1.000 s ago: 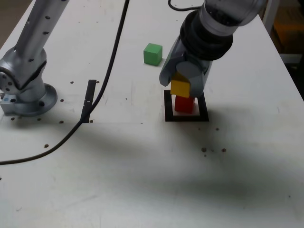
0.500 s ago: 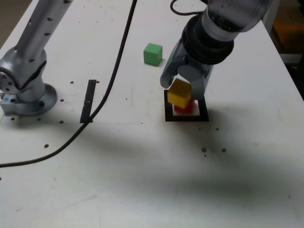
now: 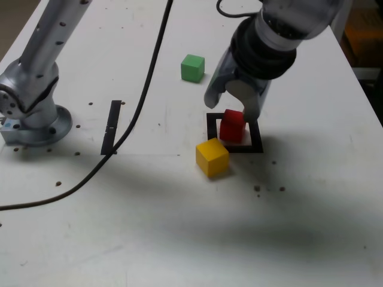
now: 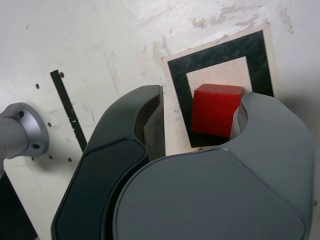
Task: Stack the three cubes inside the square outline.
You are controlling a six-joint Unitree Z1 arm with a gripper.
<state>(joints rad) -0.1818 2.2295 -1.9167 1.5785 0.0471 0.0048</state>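
1. Gripper (image 3: 234, 104) jaws parted, empty, over red cube (image 3: 232, 125) in square outline (image 3: 257, 145).
2. Yellow cube (image 3: 212, 156) on table just outside outline.
3. Green cube (image 3: 192, 67) well apart.

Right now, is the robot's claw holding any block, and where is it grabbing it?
Nothing is held. The claw stands open above the red block, and the yellow block lies loose on the table.

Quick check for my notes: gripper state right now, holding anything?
Gripper: open and holding nothing, jaws apart above the red cube; the yellow cube lies on the table outside the square outline.
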